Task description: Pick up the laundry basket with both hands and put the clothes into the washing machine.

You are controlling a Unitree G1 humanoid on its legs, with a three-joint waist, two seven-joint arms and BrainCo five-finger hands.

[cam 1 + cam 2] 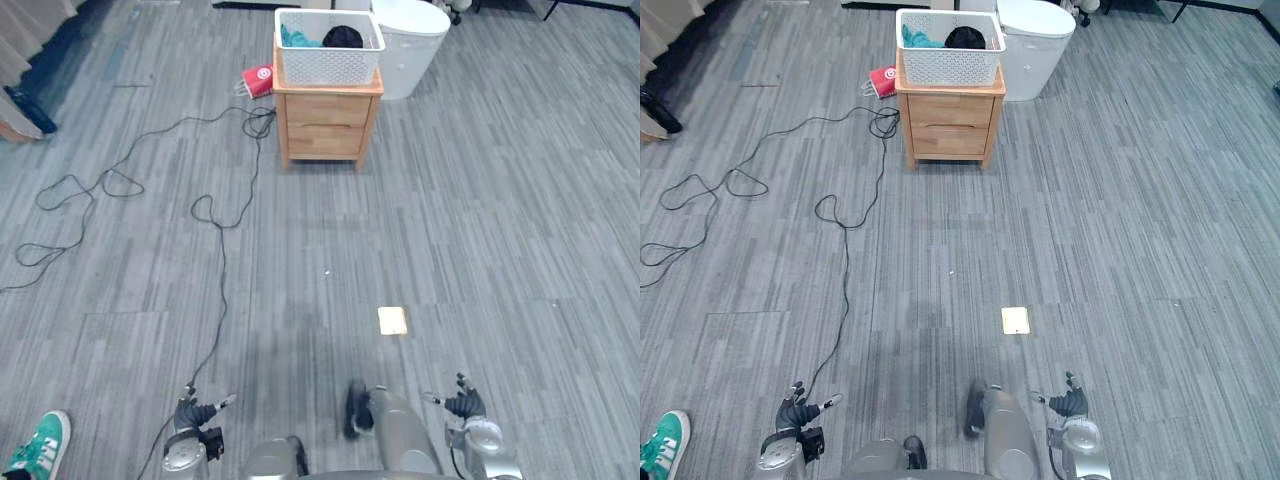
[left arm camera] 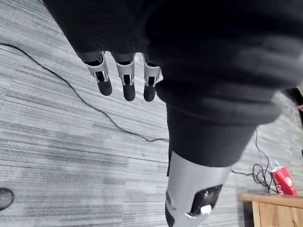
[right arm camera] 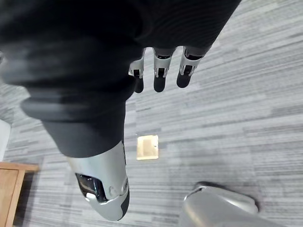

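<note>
Approach step: my left hand (image 1: 193, 413) and right hand (image 1: 465, 406) hang empty, fingers slack; basket (image 1: 328, 65) well ahead of both, so I walk in, then reach its sides.

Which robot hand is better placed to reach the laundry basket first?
Neither. The laundry basket sits on the wooden cabinet far ahead, roughly centred. The left robot hand and right robot hand hang open, low at the sides, about equally far. It should likely walk closer, then use both.

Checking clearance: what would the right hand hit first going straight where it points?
Most likely the grey floor, near the tan floor plate; the right hand hangs open, holding nothing. Depth unclear.
</note>
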